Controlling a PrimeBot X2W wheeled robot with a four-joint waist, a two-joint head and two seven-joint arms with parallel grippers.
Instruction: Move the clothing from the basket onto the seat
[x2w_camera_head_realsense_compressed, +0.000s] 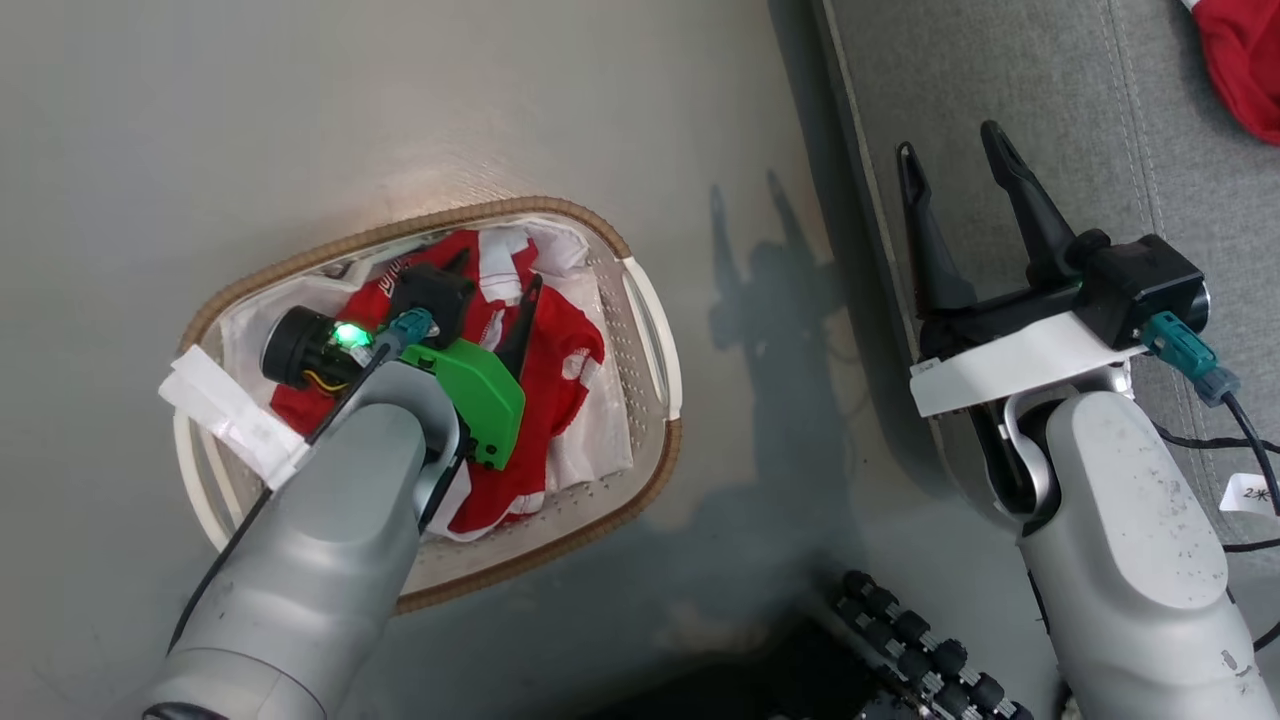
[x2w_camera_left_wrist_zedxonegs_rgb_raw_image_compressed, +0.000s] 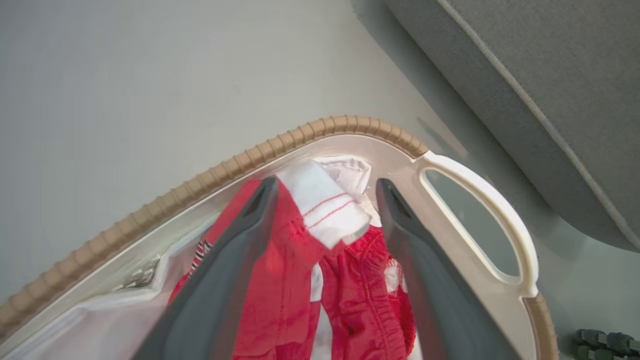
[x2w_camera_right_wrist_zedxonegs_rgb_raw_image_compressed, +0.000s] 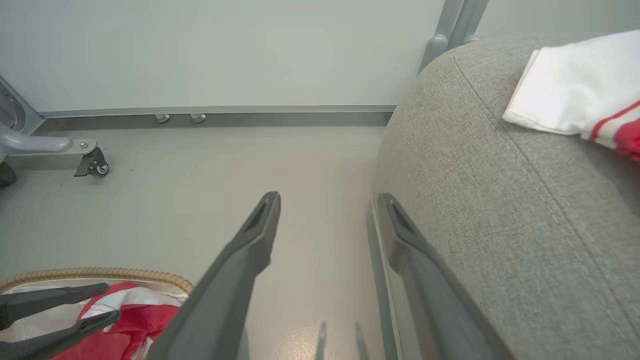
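Observation:
The basket (x2w_camera_head_realsense_compressed: 612, 470) stands on the floor with red and white clothing (x2w_camera_head_realsense_compressed: 560, 350) heaped inside. My left gripper (x2w_camera_head_realsense_compressed: 495, 285) reaches down into it, open. In the left wrist view its fingers straddle the clothing (x2w_camera_left_wrist_zedxonegs_rgb_raw_image_compressed: 345, 300) just inside the brown rim (x2w_camera_left_wrist_zedxonegs_rgb_raw_image_compressed: 300, 135), jaws wide apart. My right gripper (x2w_camera_head_realsense_compressed: 950, 145) hovers open over the edge of the grey seat (x2w_camera_head_realsense_compressed: 1000, 80) with nothing between its fingers (x2w_camera_right_wrist_zedxonegs_rgb_raw_image_compressed: 250, 250). A red garment (x2w_camera_head_realsense_compressed: 1240, 60) lies on the seat; in the right wrist view its white sleeve (x2w_camera_right_wrist_zedxonegs_rgb_raw_image_compressed: 565, 85) shows on the seat (x2w_camera_right_wrist_zedxonegs_rgb_raw_image_compressed: 500, 200).
The seat's edge (x2w_camera_left_wrist_zedxonegs_rgb_raw_image_compressed: 550, 75) lies close to the basket's white handle (x2w_camera_left_wrist_zedxonegs_rgb_raw_image_compressed: 500, 200), with a strip of floor between. A white strip is fixed to my left gripper. A frame leg with a caster (x2w_camera_right_wrist_zedxonegs_rgb_raw_image_compressed: 92, 162) stands by the wall. Black rollers (x2w_camera_head_realsense_compressed: 920, 640) sit at my base.

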